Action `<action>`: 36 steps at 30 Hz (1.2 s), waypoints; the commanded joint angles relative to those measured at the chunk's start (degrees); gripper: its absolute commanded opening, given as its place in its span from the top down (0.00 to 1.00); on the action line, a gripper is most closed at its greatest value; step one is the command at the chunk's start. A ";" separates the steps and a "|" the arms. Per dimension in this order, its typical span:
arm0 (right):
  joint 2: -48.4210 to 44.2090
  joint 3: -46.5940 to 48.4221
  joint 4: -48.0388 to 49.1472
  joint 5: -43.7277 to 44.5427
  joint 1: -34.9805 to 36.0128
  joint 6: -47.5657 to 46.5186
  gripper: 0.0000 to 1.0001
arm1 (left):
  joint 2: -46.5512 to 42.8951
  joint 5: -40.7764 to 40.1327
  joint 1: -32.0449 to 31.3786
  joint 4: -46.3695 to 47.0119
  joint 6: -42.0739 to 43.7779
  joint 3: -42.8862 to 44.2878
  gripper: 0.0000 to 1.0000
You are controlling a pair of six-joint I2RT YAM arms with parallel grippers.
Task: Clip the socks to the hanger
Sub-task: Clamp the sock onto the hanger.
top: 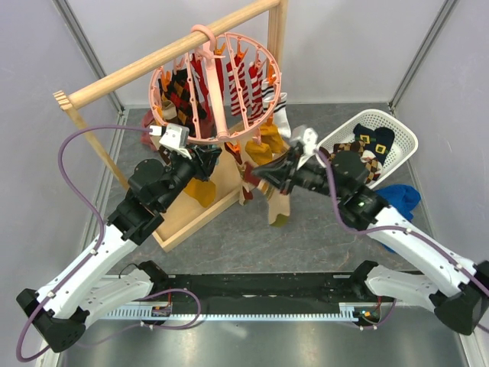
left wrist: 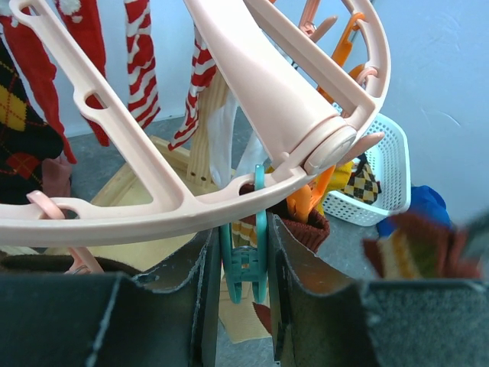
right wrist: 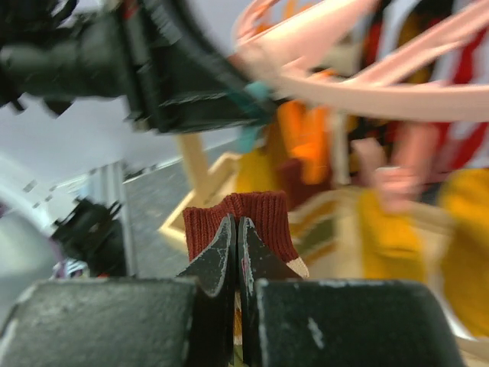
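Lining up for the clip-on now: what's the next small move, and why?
Probably ease the right tool left, feeding the sock cuff into the teal clip: the left tool pinches that clip, and the held cuff sits to the right of it.

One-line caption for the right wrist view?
Right fingers pinch a maroon sock cuff below the pink hanger, where left fingers squeeze a teal clip.

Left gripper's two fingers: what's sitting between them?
A teal clip hanging under the hanger ring, held between the fingers of the left gripper; the left wrist view shows it.
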 commanded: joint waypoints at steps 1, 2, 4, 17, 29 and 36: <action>3.49 -2.06 9.98 3.70 8.83 -1.99 0.99 | 1.32 4.27 -0.13 -6.00 -2.08 -0.96 0.98; 5.33 -2.24 10.86 4.49 11.81 -2.53 0.99 | 1.41 4.45 -0.13 -6.00 -2.25 -0.96 0.98; 7.27 -3.29 14.80 7.22 13.94 -3.32 0.99 | 1.32 4.80 -0.04 -6.00 -2.43 -0.96 0.98; 21.69 -12.26 49.97 19.95 17.73 -0.42 0.99 | 0.71 5.07 0.31 -6.00 -2.43 -1.14 0.98; 22.05 -14.99 58.24 28.76 17.64 0.01 1.00 | 0.71 5.42 0.57 -5.83 -2.52 -1.14 0.98; 23.54 -14.46 60.53 29.02 17.55 1.42 1.00 | 0.71 5.86 0.57 -5.74 -2.52 -1.31 0.98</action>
